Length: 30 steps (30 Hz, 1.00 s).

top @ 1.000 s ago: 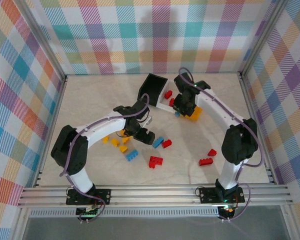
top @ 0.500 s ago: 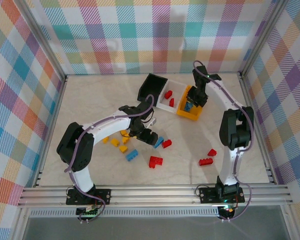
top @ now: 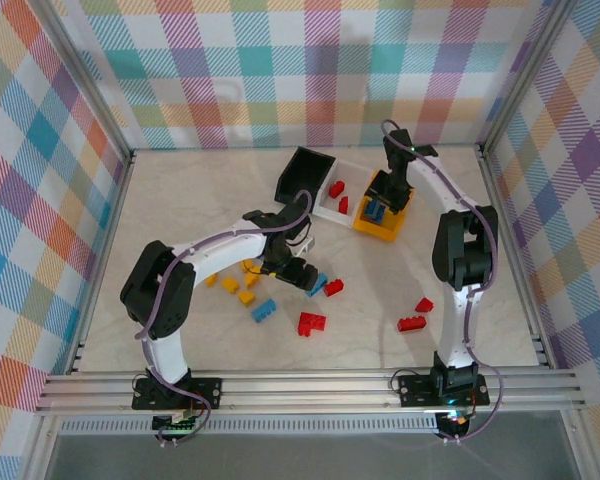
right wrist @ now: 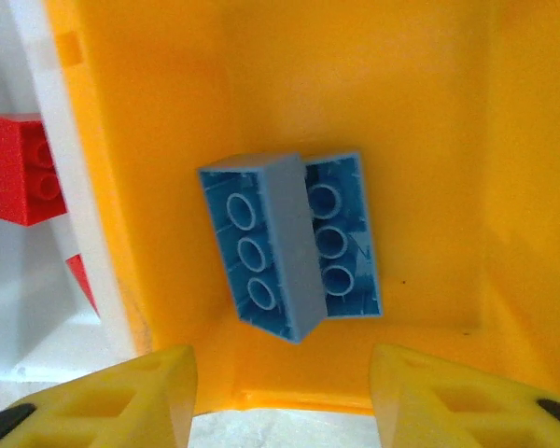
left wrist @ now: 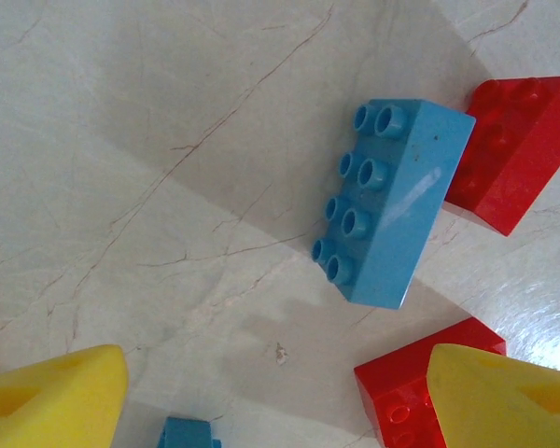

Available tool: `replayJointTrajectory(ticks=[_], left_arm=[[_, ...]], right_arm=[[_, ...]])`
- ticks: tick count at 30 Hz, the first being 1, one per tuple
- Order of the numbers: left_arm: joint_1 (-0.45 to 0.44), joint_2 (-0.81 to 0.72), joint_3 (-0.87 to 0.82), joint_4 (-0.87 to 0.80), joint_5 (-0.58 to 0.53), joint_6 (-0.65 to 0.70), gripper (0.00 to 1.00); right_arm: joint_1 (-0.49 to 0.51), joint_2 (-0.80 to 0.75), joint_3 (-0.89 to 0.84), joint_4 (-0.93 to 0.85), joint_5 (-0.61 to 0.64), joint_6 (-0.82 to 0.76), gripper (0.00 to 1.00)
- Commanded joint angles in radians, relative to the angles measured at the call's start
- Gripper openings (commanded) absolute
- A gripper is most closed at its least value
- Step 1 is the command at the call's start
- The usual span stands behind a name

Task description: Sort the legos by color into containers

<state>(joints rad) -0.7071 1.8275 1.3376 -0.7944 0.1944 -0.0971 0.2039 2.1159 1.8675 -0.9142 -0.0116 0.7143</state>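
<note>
Hanging over the orange-yellow bin (top: 380, 233) at the right end of the row of containers, the right gripper (top: 385, 196) is seen from above, and blue legos (top: 376, 211) are lying inside that bin. The white bin (top: 325, 207) in the middle is holding two red bricks (top: 336, 188), with the black bin (top: 302, 172) at the left end. The left gripper (top: 307, 277) is hovering low over the table (top: 180, 200), beside a blue brick (top: 317, 285) and a red brick (top: 333, 288), while other yellow, blue and red legos are lying scattered nearby. In the left wrist view, the left gripper (left wrist: 275, 401) is standing with its jaws wide apart and gripping nothing. The blue brick (left wrist: 392, 201) is lying on its side ahead of the fingers (left wrist: 47, 397), touching the red brick (left wrist: 513, 149). In the right wrist view, the right gripper (right wrist: 285, 401) is released too, its fingers (right wrist: 467, 397) apart above the blue legos (right wrist: 289, 243), which are resting hollow side up on the floor of the orange-yellow bin (right wrist: 429, 93).
</note>
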Motion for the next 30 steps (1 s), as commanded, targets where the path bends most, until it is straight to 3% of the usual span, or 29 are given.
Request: replayJointTrajectory(ticks=[1,7,12,16,20,25,27,30], left_arm=[[-0.024,0.021,0.037,-0.021,0.023,-0.010,0.83],[-0.038,0.044,0.069,-0.020,0.022,-0.008,0.82],[-0.048,0.044,0.074,-0.023,0.009,-0.003,0.82],[-0.055,0.037,0.063,-0.026,0.002,-0.007,0.81],[-0.057,0.011,0.039,-0.017,-0.006,-0.017,0.81],[-0.057,-0.011,0.016,-0.010,-0.006,-0.026,0.81],[-0.059,-0.020,0.008,-0.008,-0.007,-0.026,0.82],[-0.058,-0.035,-0.004,-0.004,-0.012,-0.027,0.81]], right_arm=[[-0.003,-0.090,0.015,-0.029,-0.030,-0.047,0.54],[0.017,-0.340,-0.190,0.098,-0.047,-0.111,0.52],[0.027,-0.569,-0.432,0.199,-0.181,-0.187,0.50],[0.025,-0.640,-0.510,-0.027,-0.173,-0.178,0.51],[0.023,-0.736,-0.644,-0.240,-0.062,-0.140,0.55],[-0.011,-0.887,-0.867,-0.262,-0.017,-0.014,0.65],[-0.026,-0.904,-0.931,-0.263,0.009,0.036,0.75],[-0.057,-0.881,-0.994,-0.242,0.014,0.065,0.76]])
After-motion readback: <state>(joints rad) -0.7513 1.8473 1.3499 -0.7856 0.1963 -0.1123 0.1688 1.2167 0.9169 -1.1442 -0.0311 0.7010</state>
